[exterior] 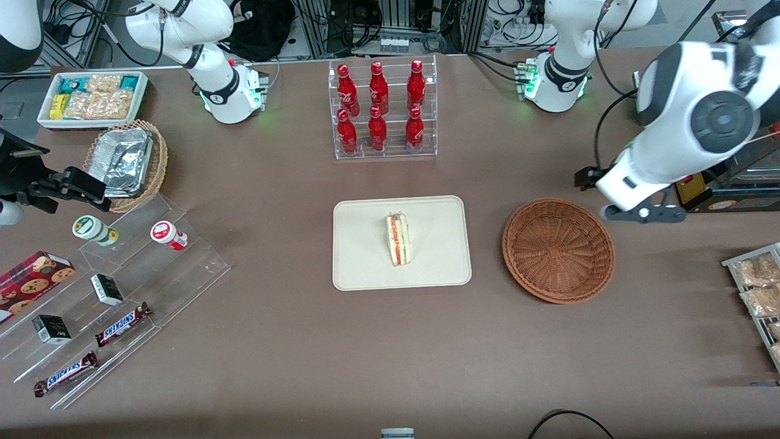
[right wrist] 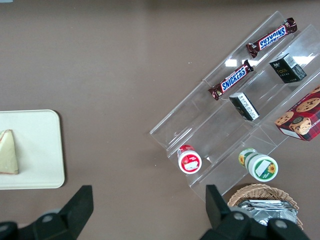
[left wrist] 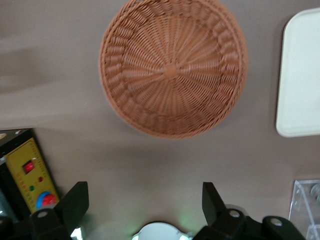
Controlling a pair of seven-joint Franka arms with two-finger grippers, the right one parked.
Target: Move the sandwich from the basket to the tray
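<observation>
The sandwich point(exterior: 398, 239) lies on the cream tray point(exterior: 365, 268) in the middle of the table, its red and green filling edge showing; it also shows in the right wrist view point(right wrist: 7, 152). The reddish-brown basket point(exterior: 558, 250) stands empty beside the tray, toward the working arm's end. My left gripper point(exterior: 640, 213) hangs above the table beside the basket, a little farther from the front camera than it. In the left wrist view the gripper point(left wrist: 144, 202) is open and empty, with the empty basket point(left wrist: 172, 67) and a corner of the tray point(left wrist: 302, 75) below.
A clear rack of red bottles point(exterior: 381, 110) stands farther back than the tray. A stepped acrylic shelf with snacks point(exterior: 116, 292), a foil-lined tan basket point(exterior: 125, 163) and a white bin point(exterior: 91, 97) lie toward the parked arm's end. A yellow control box point(left wrist: 32, 175) sits near my gripper.
</observation>
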